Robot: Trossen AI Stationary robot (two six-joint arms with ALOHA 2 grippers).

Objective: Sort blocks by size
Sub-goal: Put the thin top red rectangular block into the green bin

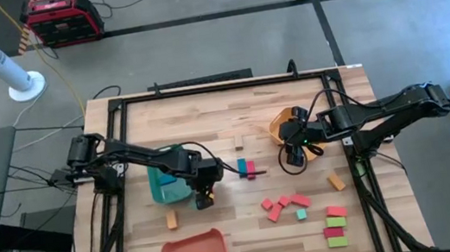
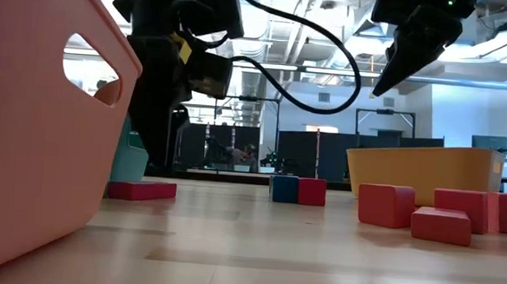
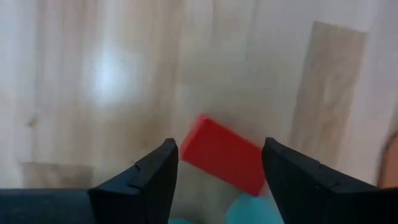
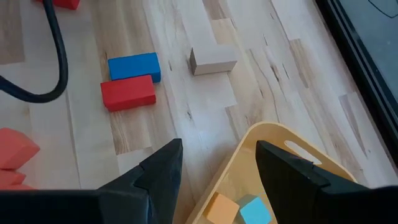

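- Counter (image 1: pixel 232 116): its far edge lies bare; loose blocks (image 1: pixel 286 207) cluster toward the near right.
- Teal tray (image 1: pixel 163 186): partly hidden under the left arm.
- Yellow tray (image 4: pixel 292 162): cut off; two small cubes inside.
- Left gripper (image 3: pixel 217 163): jaws released, straddling a blurred red block (image 3: pixel 224 155).
- Right gripper (image 4: pixel 217 165): jaws parted, empty, over the yellow tray's rim.

pale wood-grain surface (image 4: pixel 261 68), smooth with a faint sheen; matt painted blocks (image 4: pixel 127 92); smooth plastic yellow tray (image 4: pixel 273 155); matt dark pincer fingers (image 3: pixel 149 180).
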